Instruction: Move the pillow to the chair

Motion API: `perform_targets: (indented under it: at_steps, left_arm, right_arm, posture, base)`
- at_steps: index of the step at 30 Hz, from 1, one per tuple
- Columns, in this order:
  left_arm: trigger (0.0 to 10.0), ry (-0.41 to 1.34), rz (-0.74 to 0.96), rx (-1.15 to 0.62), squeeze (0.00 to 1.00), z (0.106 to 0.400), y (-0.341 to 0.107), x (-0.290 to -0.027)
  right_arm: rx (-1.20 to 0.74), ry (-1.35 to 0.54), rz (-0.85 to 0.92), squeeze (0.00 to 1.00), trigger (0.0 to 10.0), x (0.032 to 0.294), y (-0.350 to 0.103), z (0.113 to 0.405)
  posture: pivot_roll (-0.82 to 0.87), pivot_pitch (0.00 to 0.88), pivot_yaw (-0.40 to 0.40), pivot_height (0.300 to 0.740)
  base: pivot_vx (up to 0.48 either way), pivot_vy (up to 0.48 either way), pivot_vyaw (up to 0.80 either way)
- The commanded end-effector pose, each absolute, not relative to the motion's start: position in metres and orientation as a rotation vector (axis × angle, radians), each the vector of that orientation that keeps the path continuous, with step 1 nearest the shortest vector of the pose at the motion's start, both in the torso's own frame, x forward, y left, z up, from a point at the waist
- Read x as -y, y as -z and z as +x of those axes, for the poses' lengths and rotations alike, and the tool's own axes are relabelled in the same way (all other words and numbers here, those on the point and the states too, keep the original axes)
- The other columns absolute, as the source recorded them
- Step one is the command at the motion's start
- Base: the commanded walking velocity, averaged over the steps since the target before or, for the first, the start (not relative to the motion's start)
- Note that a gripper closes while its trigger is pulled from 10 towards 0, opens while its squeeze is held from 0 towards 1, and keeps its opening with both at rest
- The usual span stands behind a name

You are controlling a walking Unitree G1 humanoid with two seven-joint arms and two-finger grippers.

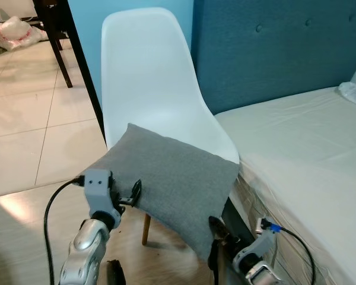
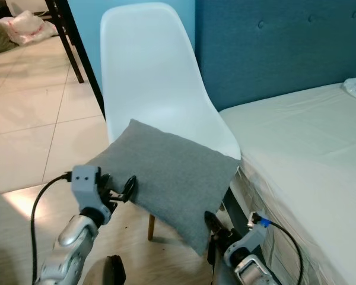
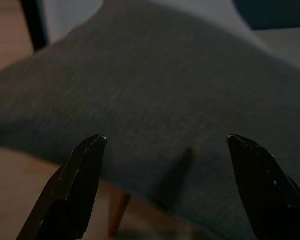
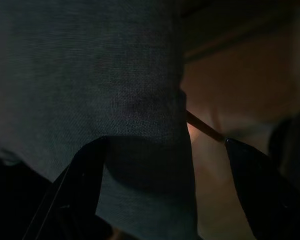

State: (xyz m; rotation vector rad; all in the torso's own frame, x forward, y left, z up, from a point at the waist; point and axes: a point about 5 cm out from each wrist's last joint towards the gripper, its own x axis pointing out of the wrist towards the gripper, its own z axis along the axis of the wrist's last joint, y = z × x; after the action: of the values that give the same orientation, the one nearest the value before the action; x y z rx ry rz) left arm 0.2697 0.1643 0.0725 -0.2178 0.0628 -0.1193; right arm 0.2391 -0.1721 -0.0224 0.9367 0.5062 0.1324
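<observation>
looking down, you see the grey pillow (image 1: 172, 178) lying on the seat of the white chair (image 1: 148, 83), its near corner hanging over the seat's front edge. your left gripper (image 3: 165, 142) sits just off the pillow's near left edge, fingers spread wide and gripping nothing. your right gripper (image 4: 162, 145) is wide too, at the overhanging corner. a bed (image 1: 308, 142) stands to the right.

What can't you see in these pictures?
- Chair seat: hidden under the grey pillow, head views.
- Right gripper touching the pillow or not: right wrist view too dark.
- Bed: cut off by the right edge.
</observation>
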Motion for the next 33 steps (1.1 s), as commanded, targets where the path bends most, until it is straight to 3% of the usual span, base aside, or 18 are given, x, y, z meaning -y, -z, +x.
perform_targets:
  at_steps: [1, 8, 9, 19, 23, 27, 33]
  left_arm:
    - [10.0, 0.093, -0.246, -0.095, 0.0, 0.263, -0.063, -0.168]
    - [10.0, 0.072, -0.256, -0.119, 0.0, 0.249, -0.054, -0.17]
    - [10.0, 0.068, -0.258, -0.118, 0.0, 0.247, -0.054, -0.17]
    - [10.0, 0.061, -0.252, -0.11, 0.0, 0.243, -0.055, -0.169]
    - [10.0, 0.067, -0.251, -0.098, 0.0, 0.242, -0.059, -0.166]
    - [10.0, 0.078, -0.251, -0.083, 0.0, 0.242, -0.064, -0.162]
    - [10.0, 0.09, -0.25, -0.071, 0.0, 0.239, -0.069, -0.158]
  right_arm:
    - [-0.526, -0.127, 0.936, 0.0, 10.0, 0.166, 0.024, 0.241]
    - [-0.469, -0.252, 0.959, 0.0, 10.0, 0.143, 0.001, 0.273]
    - [-0.438, -0.297, 0.951, 0.0, 0.0, 0.138, -0.007, 0.281]
    - [-0.355, -0.313, 0.862, 0.0, 0.0, 0.137, -0.041, 0.322]
    - [-0.317, -0.224, 0.718, 0.0, 0.0, 0.159, -0.057, 0.339]
    - [-0.242, -0.161, 0.442, 0.0, 0.0, 0.179, -0.085, 0.359]
    - [-0.175, -0.064, 0.183, 0.0, 0.0, 0.193, -0.123, 0.382]
  posture:
    - [0.0, 0.173, 0.001, 0.533]
    - [0.03, 0.185, -0.011, 0.533]
    - [0.04, 0.188, -0.014, 0.533]
    - [0.04, 0.197, -0.028, 0.533]
    - [0.04, 0.205, -0.037, 0.533]
    - [0.05, 0.222, -0.039, 0.533]
    - [0.07, 0.241, -0.035, 0.533]
  base:
    - [0.0, 0.0, 0.0]
    - [0.0, 0.0, 0.0]
    - [0.0, 0.0, 0.0]
    - [0.0, 0.0, 0.0]
    - [0.0, 0.0, 0.0]
    - [0.0, 0.0, 0.0]
    - [0.0, 0.0, 0.0]
